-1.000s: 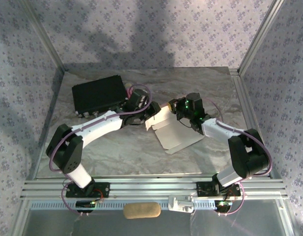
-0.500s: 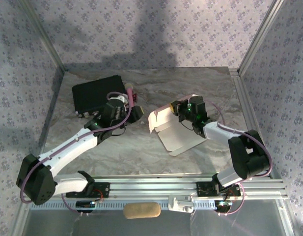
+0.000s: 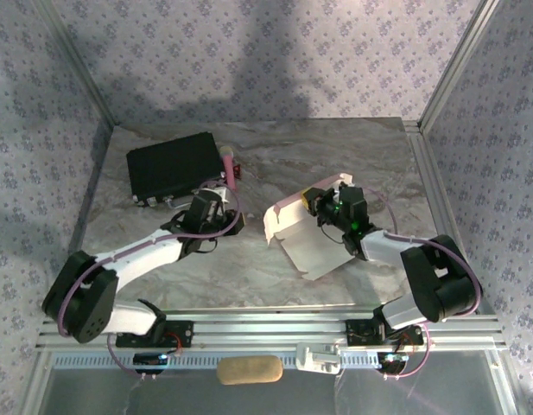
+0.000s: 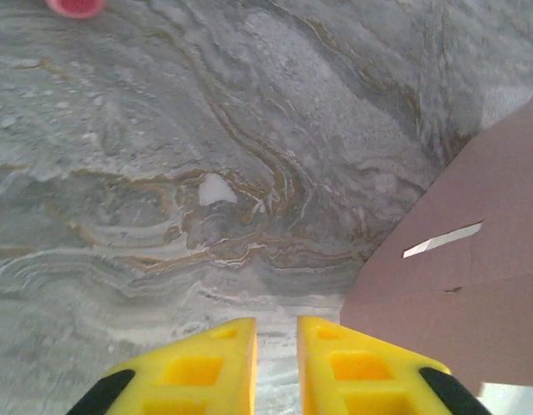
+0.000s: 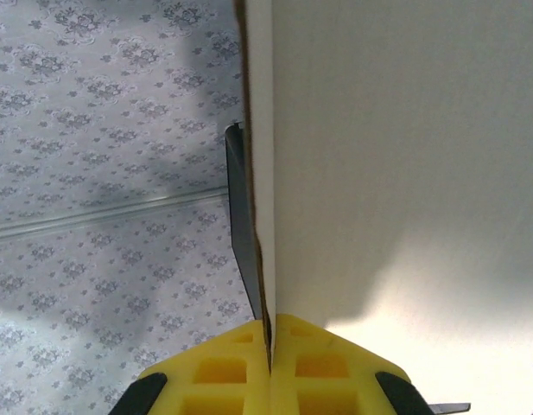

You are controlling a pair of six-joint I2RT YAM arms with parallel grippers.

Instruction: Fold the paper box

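On the table (image 3: 249, 160), the paper box (image 3: 316, 252) is lying just off centre toward 4 o'clock. Its long axis seems to be running from 10 to 4 o'clock, white inside up, with one pink wall standing at 12 o'clock. My right gripper (image 5: 269, 339) is clamping that wall edge-on, and too hard a pull risks creasing it or dragging the sheet. My left gripper (image 4: 276, 333), nearly closed and holding nothing, is hovering at the box's 9 o'clock side, where it could knock the corner.
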